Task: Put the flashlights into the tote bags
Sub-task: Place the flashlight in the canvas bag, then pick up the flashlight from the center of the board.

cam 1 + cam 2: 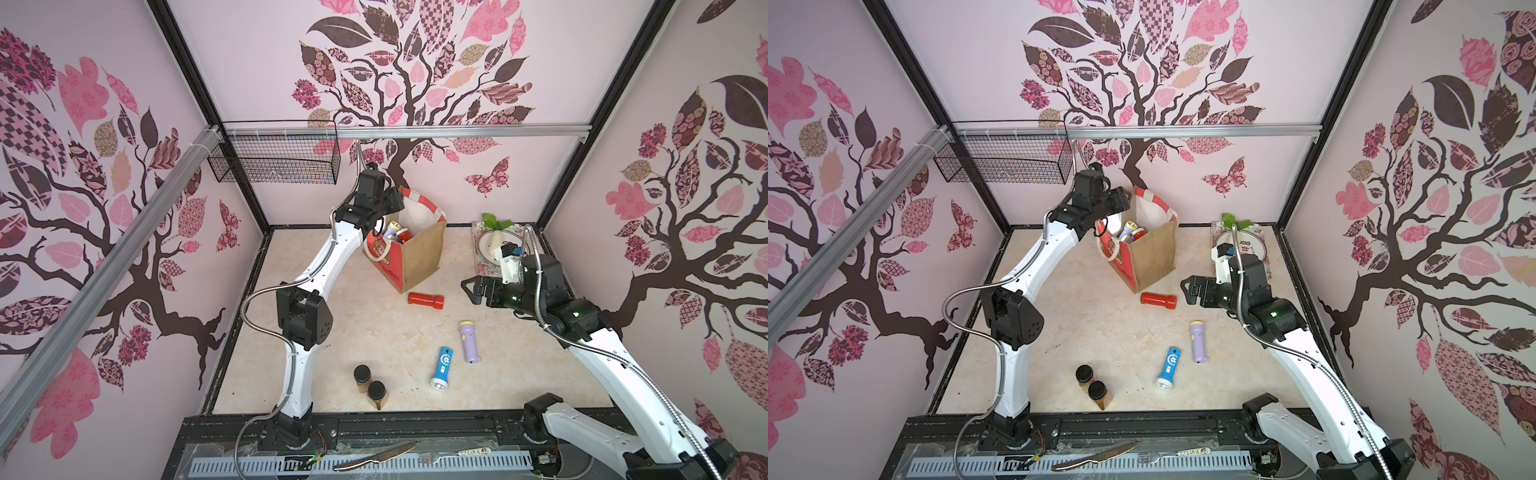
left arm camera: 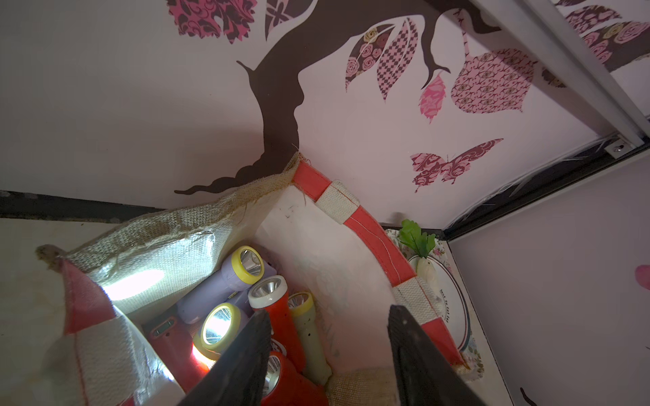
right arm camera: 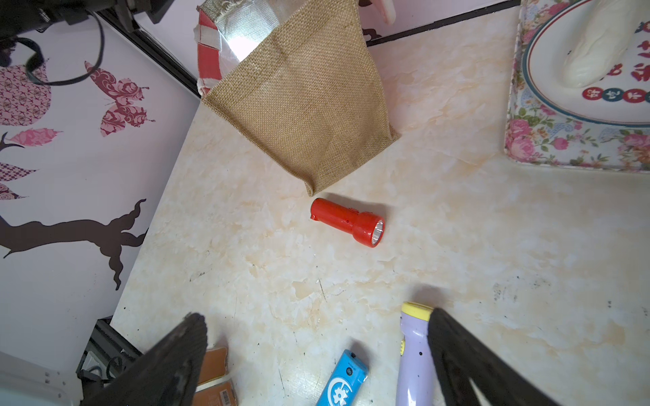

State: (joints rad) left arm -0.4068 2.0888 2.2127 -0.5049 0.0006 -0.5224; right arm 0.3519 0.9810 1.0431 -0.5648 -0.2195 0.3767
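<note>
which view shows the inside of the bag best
Left wrist view: it looks into the bag, showing the flashlights piled there. Both top views glimpse only a few; the right wrist view shows mostly its outside.

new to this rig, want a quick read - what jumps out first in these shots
The tote bag at the back holds flashlights, at least one lit, with the left gripper open over its mouth. A red flashlight lies by the bag, a lilac flashlight and blue flashlight nearer the front, the right gripper open above the table.
</note>
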